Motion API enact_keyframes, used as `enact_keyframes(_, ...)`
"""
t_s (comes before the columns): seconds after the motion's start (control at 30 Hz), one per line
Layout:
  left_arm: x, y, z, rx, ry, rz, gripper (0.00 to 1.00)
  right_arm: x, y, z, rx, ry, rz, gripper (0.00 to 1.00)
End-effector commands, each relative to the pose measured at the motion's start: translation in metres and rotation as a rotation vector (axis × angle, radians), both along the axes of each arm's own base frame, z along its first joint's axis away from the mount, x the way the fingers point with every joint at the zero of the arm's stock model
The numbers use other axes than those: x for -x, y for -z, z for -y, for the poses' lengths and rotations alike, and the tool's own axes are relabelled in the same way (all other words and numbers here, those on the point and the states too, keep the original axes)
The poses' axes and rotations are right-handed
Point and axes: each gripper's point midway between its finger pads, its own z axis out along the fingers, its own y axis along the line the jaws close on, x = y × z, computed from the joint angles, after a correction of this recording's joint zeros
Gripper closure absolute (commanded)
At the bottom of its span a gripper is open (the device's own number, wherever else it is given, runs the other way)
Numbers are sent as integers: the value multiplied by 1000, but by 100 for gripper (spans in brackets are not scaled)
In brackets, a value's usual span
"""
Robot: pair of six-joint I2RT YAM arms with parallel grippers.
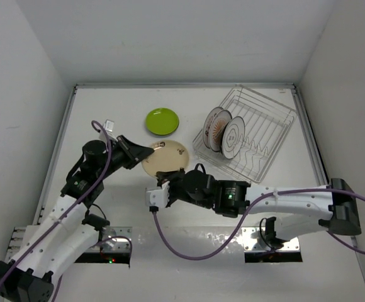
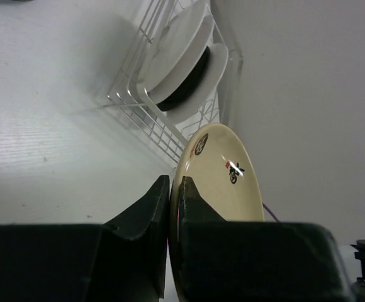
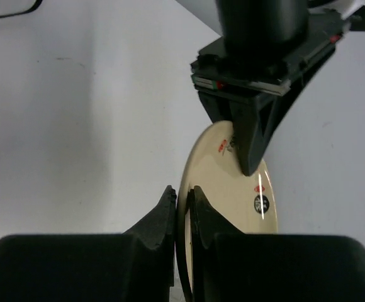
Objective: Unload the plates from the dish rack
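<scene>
Right gripper (image 3: pixel 181 192) pinches one rim of the tan plate (image 3: pixel 233 189); left gripper (image 2: pixel 174 182) pinches the rim about a quarter turn around from it. Both are clamped on the one plate, which hangs between the two sets of fingertips, outside the dish rack (image 1: pixel 248 135). The rack sits beyond the left gripper's fingertips.

Risks: if either arm pulls while the other's jaws hold, the plate likely twists, slips or gets levered; thin rim grips give little bite. If both let go together it drops. Height over the table: cannot tell.

Counts: two grippers, one rack, one tan plate, one lime green plate (image 1: pixel 162 121) lying flat beyond the left gripper, three upright plates (image 1: pixel 234 137) in the rack (all patterned).
</scene>
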Motion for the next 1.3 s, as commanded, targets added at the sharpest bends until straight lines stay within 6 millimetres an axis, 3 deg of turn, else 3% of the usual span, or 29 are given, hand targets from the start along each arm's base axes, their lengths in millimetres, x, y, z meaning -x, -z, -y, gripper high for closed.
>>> enact_keyframes(0.0,-5,-22,4,25,15,93,100,-9,-35,-14,-163,45,50,97)
enact_keyframes(0.03,-8,-22,1,15,-5,98,100,-12,-33,-11,-164,75,44,86)
enact_keyframes(0.07,-11,-24,-2,7,-29,107,100,-13,-31,-9,-176,96,23,66)
enact_keyframes(0.1,-20,-24,-12,-15,-100,122,100,-15,-26,-3,-179,123,10,5)
enact_keyframes(0.13,-26,-24,-19,-36,-143,134,100,-21,-28,4,-207,174,9,1)
enact_keyframes(0.17,-38,-24,-33,-64,-240,144,100,-21,-18,11,-224,208,-24,1)
enact_keyframes(0.2,-46,-22,-39,-90,-284,148,100,-23,-34,20,-306,239,-34,1)
enact_keyframes(0.27,-71,-15,-54,-166,-390,147,100,-33,-34,45,-408,379,-86,1)
enact_keyframes(0.3,-81,-11,-57,-193,-415,142,100,-37,-51,61,-503,439,-105,1)
enact_keyframes(0.37,-115,7,-56,-271,-449,104,100,-53,-57,97,-629,646,-149,1)
enact_keyframes(0.4,-131,-4,-54,-258,-471,133,100,-57,-53,110,-621,712,-157,1)
enact_keyframes(0.43,-157,17,-52,-282,-480,101,100,-59,-59,124,-652,770,-167,1)
enact_keyframes(0.47,-169,26,-46,-283,-453,86,100,-64,-60,144,-706,884,-181,1)
enact_keyframes(0.57,-219,46,-41,-303,-440,36,100,-65,-50,176,-711,1008,-182,1)
enact_keyframes(0.6,-235,35,-40,-297,-453,60,100,-64,-44,182,-683,1019,-179,1)
enact_keyframes(0.63,-246,57,-44,-330,-459,17,100,-63,-43,188,-690,1022,-182,1)
enact_keyframes(0.7,-265,70,-44,-332,-460,-16,100,-61,-28,198,-687,1045,-202,1)
enact_keyframes(0.83,-287,91,-53,-321,-470,-48,100,-57,-8,218,-707,1072,-216,1)
enact_keyframes(1.03,-308,113,-50,-342,-461,-91,83,-60,-1,230,-704,1091,-238,1)
enact_keyframes(1.1,-310,117,-49,-351,-455,-114,70,-63,4,231,-693,1104,-276,1)
enact_keyframes(1.23,-304,118,-54,-367,-477,-158,26,-84,23,237,-736,1187,-441,1)
enact_keyframes(1.27,-302,116,-56,-372,-483,-164,23,-87,28,236,-724,1196,-470,1)
